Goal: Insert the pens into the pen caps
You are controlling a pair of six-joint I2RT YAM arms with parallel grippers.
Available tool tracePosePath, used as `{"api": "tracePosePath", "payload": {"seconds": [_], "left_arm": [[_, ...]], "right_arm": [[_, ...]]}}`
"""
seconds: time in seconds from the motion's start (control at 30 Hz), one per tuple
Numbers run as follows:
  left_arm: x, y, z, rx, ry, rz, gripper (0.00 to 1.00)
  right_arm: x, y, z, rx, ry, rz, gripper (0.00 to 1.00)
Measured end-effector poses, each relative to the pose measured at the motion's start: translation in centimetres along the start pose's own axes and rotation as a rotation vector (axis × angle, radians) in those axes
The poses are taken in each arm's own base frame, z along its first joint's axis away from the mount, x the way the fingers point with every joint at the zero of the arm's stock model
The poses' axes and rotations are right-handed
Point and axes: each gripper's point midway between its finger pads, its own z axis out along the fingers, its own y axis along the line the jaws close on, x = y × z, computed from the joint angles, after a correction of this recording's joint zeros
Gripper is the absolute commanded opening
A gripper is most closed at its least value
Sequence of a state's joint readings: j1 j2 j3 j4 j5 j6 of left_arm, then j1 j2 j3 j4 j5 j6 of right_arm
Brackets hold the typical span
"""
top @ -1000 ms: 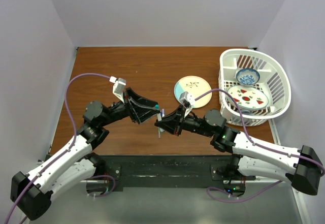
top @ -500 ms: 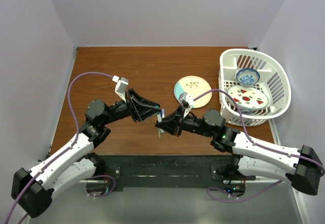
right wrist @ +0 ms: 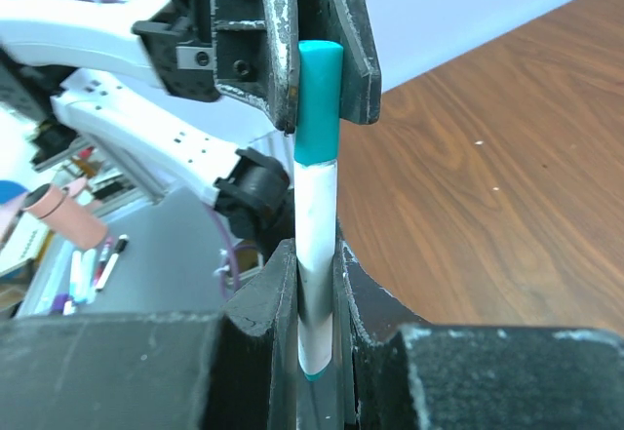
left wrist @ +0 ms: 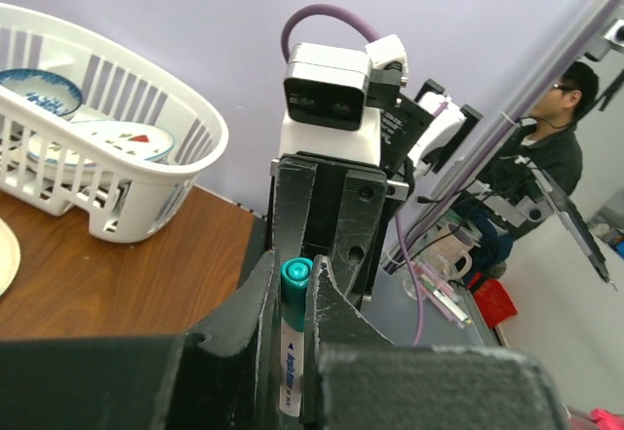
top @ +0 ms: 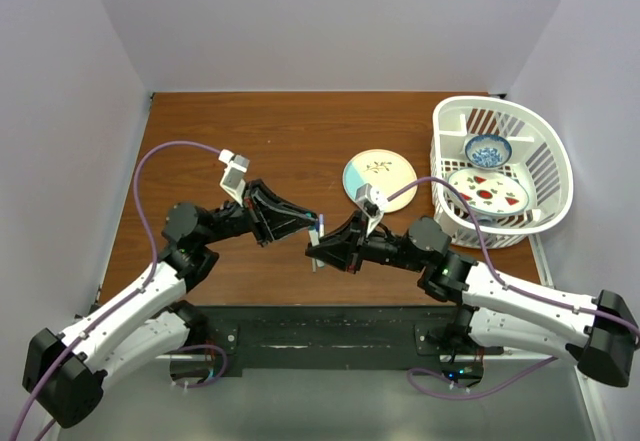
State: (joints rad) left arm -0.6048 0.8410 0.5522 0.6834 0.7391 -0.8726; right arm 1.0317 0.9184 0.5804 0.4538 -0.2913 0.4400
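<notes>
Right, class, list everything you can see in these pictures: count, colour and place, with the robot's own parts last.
pen: several, one with a white barrel, held between the two grippers over the table, the others in the background
pen cap: one, teal-green, on the pen's upper end
small plate: one, cream with a teal segment, on the table right of centre
basket: one, white, at the table's right edge
bowl: one, blue patterned, in the basket
patterned plate: one, white with red, in the basket
table: one, brown wood
person: one, dark top, background
left gripper: black, shut on the pen cap
right gripper: black, shut on the pen
</notes>
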Motion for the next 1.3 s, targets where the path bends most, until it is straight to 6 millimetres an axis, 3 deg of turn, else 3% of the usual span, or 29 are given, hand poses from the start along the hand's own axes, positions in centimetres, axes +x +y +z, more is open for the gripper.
{"api": "tracePosePath", "payload": {"seconds": [0.5, 0.77, 1.03, 1.3], "left_arm": [[0.8, -0.6, -0.5, 0.062, -0.015, -0.054, 0.00], [1.0, 1.3, -0.5, -0.014, -0.028, -0.057, 0.00], [2.7, 4.3, -0.9, -0.122, -0.004, -0.053, 0.00], [3.4, 4.5, -1.2, -0.107, -0.007, -0.041, 0.00]], "right_arm": [[0.6, 1.0, 0.2, -0.034, 0.083, 0.029, 0.00], [1.1, -0.9, 0.6, 0.066, 0.121, 0.036, 0.00], [2.9, -3.6, 0.2, 0.202, 0.190, 0.023, 0.00], [3.5, -3.8, 0.0, 0.215, 0.212, 0.006, 0.00]]}}
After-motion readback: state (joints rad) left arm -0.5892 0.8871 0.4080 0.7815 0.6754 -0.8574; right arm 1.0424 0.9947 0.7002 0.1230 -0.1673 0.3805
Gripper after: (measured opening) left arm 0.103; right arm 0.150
